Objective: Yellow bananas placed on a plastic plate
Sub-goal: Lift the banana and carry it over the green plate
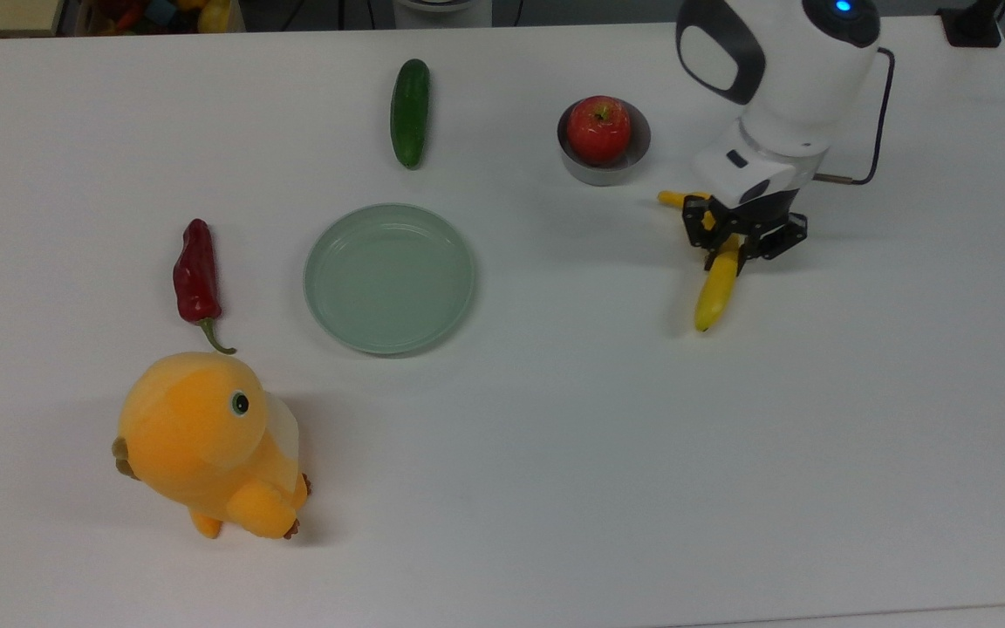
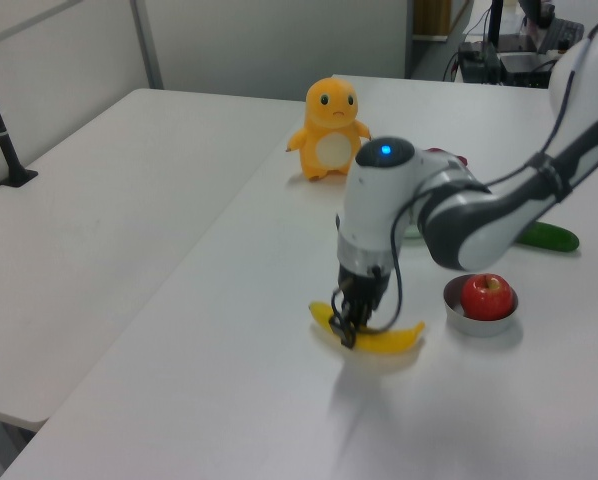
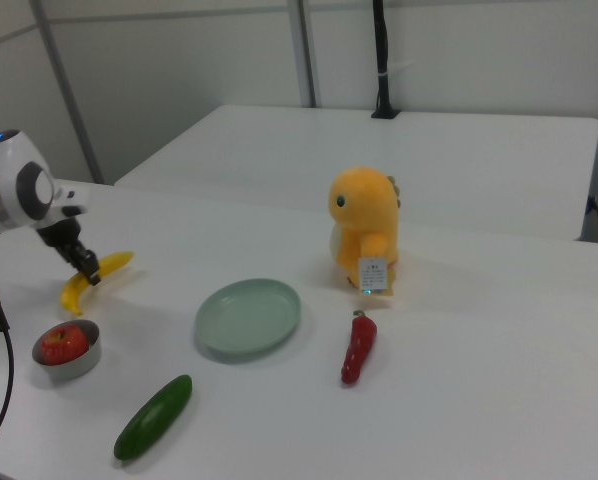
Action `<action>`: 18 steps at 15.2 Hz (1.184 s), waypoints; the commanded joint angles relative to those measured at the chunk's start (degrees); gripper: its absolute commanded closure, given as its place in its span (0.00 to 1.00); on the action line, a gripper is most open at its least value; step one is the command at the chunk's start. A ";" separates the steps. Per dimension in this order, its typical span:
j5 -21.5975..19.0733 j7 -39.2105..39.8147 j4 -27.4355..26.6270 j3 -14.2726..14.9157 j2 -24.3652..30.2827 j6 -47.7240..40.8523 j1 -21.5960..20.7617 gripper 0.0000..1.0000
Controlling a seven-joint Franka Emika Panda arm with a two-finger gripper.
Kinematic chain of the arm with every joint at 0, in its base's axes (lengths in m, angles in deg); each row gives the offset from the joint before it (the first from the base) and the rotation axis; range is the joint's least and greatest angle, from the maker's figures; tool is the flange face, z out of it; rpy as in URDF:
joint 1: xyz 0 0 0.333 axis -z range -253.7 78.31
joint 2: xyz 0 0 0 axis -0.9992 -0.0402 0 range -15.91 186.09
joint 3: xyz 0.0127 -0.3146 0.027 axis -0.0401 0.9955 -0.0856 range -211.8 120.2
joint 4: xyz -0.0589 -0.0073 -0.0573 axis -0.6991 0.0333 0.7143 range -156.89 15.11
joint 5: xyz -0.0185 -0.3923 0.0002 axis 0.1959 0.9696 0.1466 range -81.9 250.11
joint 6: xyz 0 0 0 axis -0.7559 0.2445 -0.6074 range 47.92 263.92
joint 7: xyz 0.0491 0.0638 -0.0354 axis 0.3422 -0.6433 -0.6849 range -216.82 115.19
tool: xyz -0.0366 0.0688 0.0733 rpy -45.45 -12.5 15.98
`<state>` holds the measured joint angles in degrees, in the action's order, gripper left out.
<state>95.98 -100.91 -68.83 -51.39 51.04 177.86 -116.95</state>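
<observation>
Hand [image 1: 734, 240] grips banana [image 1: 714, 292] — apple bowl [image 1: 603, 166] close beside.

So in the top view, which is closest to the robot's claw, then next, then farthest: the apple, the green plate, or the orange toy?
From the gripper:
1. Apple, in the grey bowl, up and to the top view's left.
2. Green plate, mid-table.
3. Orange toy, far at the top view's lower left.

arm bent low over table, wrist vertical, tool [image 1: 732, 242] pointing down, fingers closed.
</observation>
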 commanded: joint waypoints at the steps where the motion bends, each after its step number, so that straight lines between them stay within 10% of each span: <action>1: 0.08 4.65 -0.82 1.36 3.55 0.08 4.97 0.75; 8: -0.88 15.18 -1.26 7.43 6.90 -1.76 14.73 0.75; 18: -1.06 21.44 -4.69 7.79 7.95 -14.24 18.97 0.74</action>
<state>95.84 -81.31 -70.79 -43.87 56.30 167.97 -97.05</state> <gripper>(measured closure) 0.696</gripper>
